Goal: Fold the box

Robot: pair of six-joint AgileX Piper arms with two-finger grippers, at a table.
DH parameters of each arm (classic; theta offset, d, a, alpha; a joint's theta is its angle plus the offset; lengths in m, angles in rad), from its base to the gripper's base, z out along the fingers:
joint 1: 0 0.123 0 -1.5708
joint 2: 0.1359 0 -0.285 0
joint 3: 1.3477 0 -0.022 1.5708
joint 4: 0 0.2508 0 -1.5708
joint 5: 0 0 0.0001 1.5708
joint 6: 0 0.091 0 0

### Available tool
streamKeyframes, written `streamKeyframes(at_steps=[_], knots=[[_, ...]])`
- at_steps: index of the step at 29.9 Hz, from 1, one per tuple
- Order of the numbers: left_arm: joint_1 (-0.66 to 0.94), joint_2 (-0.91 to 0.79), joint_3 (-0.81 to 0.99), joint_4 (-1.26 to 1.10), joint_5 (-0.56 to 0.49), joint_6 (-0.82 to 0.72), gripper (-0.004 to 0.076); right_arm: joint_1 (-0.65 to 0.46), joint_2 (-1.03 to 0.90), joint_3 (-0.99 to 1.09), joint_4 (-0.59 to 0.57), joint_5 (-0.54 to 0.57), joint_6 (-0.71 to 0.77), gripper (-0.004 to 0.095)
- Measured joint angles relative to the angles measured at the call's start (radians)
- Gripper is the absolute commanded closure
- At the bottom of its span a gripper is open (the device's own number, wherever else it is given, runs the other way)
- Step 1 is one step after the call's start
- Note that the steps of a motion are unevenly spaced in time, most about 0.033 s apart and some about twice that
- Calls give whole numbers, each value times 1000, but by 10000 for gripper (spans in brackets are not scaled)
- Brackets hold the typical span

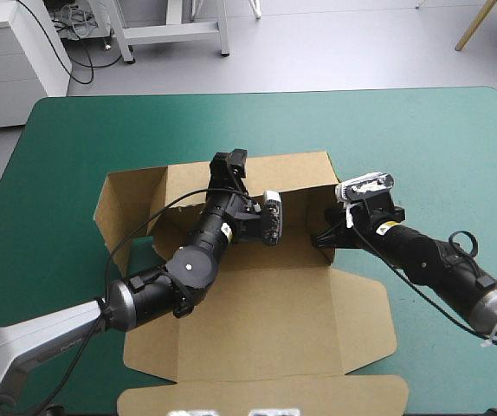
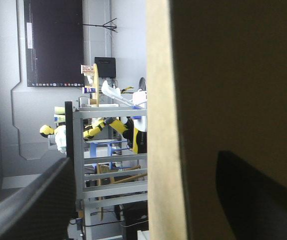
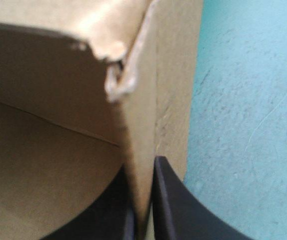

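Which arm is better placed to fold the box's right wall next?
Right. The right gripper is shut on the right wall by the far corner, so it probably only needs to turn it. The left gripper stands open astride the far wall, farther from that side.

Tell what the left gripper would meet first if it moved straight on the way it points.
Probably the box: its raised wall stands between the left gripper's open fingers, so going on would drive deeper onto that board.
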Motion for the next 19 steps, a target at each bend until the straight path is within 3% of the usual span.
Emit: streamKeyframes(at_steps=[11,19], knots=[[-102,1,0,-6,89,81,162,-86,138,-218,-134,131,90,914],[-107,1,0,-9,95,83,162,-144,294,-419,-246,299,235,914]])
